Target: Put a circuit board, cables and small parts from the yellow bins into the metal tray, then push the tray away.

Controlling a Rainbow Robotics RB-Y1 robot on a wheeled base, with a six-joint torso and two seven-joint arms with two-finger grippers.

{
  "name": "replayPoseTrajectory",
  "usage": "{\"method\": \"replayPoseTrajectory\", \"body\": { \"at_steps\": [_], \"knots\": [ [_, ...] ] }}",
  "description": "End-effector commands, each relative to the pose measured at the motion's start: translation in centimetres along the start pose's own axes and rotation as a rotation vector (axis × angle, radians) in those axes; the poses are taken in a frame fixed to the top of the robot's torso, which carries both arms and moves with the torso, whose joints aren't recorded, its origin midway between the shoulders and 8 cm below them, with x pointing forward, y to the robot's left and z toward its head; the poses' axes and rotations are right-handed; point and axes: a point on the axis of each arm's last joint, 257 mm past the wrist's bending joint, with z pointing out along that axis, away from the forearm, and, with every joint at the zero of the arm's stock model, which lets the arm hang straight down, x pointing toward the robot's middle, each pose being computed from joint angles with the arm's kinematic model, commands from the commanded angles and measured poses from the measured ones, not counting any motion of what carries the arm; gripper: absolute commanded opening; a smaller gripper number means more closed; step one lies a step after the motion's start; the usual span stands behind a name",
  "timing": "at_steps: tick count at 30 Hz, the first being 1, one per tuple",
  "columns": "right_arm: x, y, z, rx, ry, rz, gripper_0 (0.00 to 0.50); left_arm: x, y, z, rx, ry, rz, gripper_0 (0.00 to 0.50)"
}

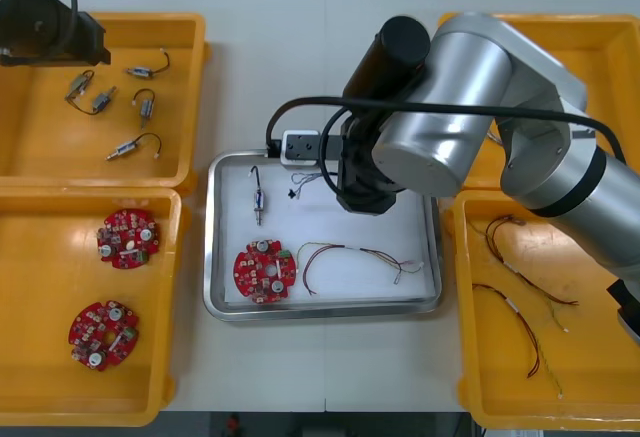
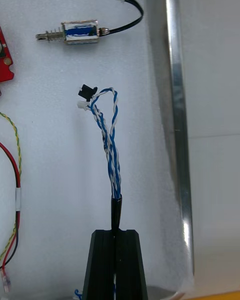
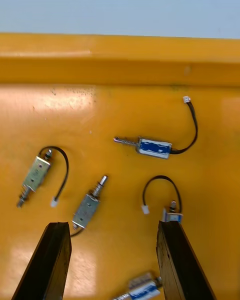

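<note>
White metal tray (image 2: pixel 170 80), right gripper (image 2: pixel 116 234) clamped on twisted cable (image 2: pixel 111 145) running parallel to rim, left gripper (image 3: pixel 114 225) spread over bin (image 3: pixel 120 55).

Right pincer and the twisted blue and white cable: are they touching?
Touching. The right wrist view shows the right pincer shut on the twisted blue and white cable, its black-sleeved end pinched between the fingertips.

Metal tray (image 1: pixel 320 307) holds circuit board (image 1: pixel 264 270), cable (image 1: pixel 350 254), small metal part (image 1: pixel 258 200).
</note>
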Motion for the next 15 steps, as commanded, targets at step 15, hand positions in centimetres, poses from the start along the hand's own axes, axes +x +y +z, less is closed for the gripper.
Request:
{"method": "replayPoseTrajectory", "body": {
  "at_steps": [15],
  "knots": [
    [4.6,1.2,6.8,-0.025,0.087,-0.085,0.000,-4.7,4.7,1.0,-0.037,-0.183,0.093,0.500]
  ]
}}
